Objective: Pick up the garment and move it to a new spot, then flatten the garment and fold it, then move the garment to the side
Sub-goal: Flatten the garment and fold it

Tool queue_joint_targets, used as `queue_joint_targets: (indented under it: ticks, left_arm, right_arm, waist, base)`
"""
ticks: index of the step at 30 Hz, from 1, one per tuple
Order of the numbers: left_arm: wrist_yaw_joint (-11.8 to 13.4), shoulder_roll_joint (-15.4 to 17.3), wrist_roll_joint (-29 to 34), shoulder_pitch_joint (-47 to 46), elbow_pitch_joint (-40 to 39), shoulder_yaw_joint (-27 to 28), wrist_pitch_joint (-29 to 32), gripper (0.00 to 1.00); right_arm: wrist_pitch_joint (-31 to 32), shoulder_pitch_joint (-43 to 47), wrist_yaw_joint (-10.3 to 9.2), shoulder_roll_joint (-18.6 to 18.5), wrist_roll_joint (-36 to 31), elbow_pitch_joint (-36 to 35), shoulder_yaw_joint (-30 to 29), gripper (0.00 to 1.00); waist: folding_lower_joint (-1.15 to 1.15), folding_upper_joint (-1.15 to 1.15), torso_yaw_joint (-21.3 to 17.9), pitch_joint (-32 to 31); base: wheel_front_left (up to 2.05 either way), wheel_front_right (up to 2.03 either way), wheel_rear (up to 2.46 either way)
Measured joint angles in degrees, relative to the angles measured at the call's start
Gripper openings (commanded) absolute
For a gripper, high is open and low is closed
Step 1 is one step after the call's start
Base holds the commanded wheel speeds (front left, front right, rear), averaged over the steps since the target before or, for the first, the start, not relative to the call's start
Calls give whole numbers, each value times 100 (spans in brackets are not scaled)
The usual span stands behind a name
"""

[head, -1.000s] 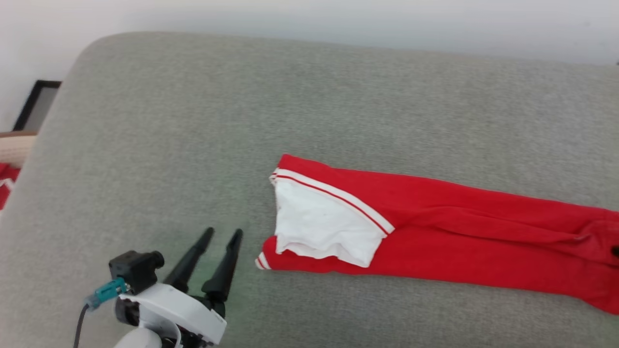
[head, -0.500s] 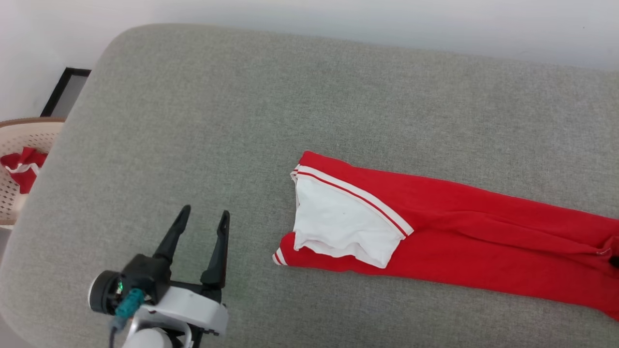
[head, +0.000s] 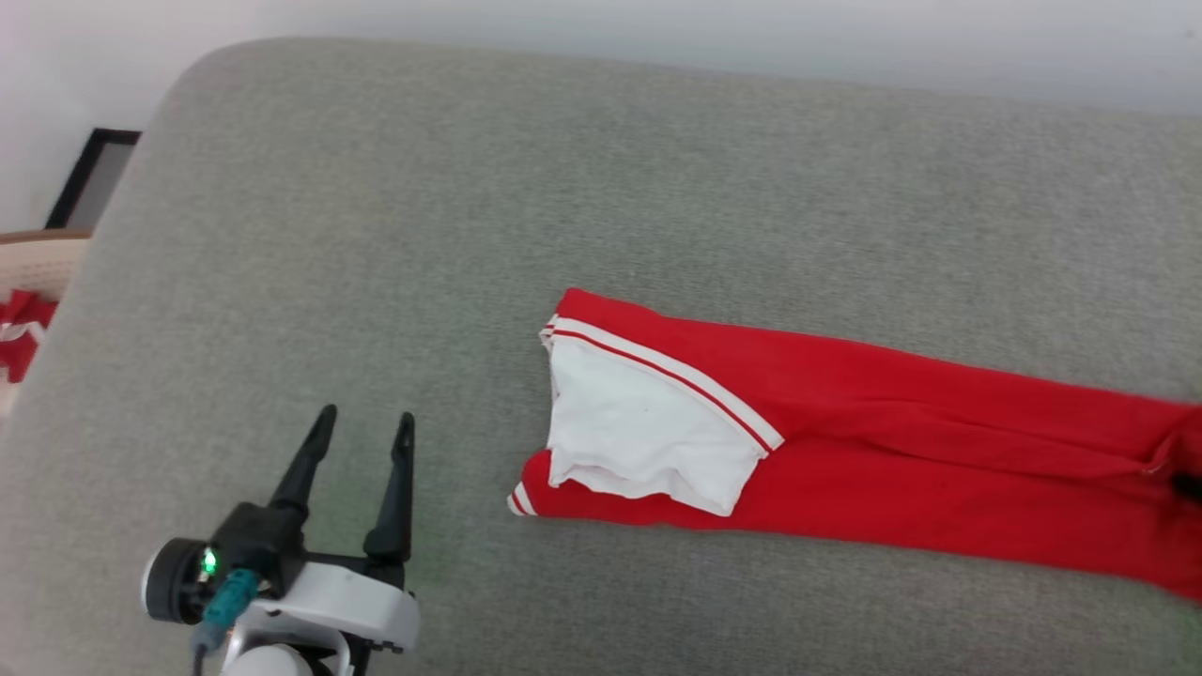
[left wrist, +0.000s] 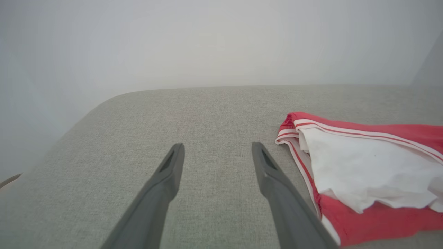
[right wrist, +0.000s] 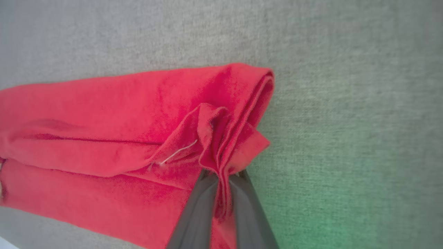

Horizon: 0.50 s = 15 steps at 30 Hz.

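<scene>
1. Support: grey cushion (head: 470, 188), beneath both grippers.
2. Folded garment (head: 845, 451): a long flat strip. Its white-sleeve end lies just right of the left gripper (head: 364, 420), not touching.
3. That left gripper: fingers spread wide, empty.
4. Far end: right gripper (right wrist: 221, 174) clamped tight on a bunched red fold.

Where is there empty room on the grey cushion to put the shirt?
The wide stretch of cushion behind the garment is bare, and so is the corner beyond the left gripper. Crowded: the front right, where the garment lies.
</scene>
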Motion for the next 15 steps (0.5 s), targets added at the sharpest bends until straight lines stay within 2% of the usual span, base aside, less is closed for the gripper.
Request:
queue_joint_targets:
  ticks: [4,8,11,15]
  left_arm:
    - [-46,-79,13,31,-92,207,0,100]
    - [-79,-115,102,75,-209,354,0,100]
    - [-94,-133,167,74,-257,408,0,100]
    - [-102,-151,186,72,-269,432,0,100]
  right_arm:
    - [-54,-129,0,-26,-132,-127,-385,0]
    - [-192,-275,0,-308,-403,-151,-903,0]
    - [-283,-331,-1,-563,-476,109,-1451,0]
    - [-365,-395,-1,-840,-679,383,-1901,0]
  waist:
    - [0,0,-153,28]
    - [0,0,-322,91]
    - [0,0,-420,167]
    - [0,0,-516,233]
  base:
    - [0,0,0]
    - [0,0,0]
    - [0,0,0]
    - [0,0,0]
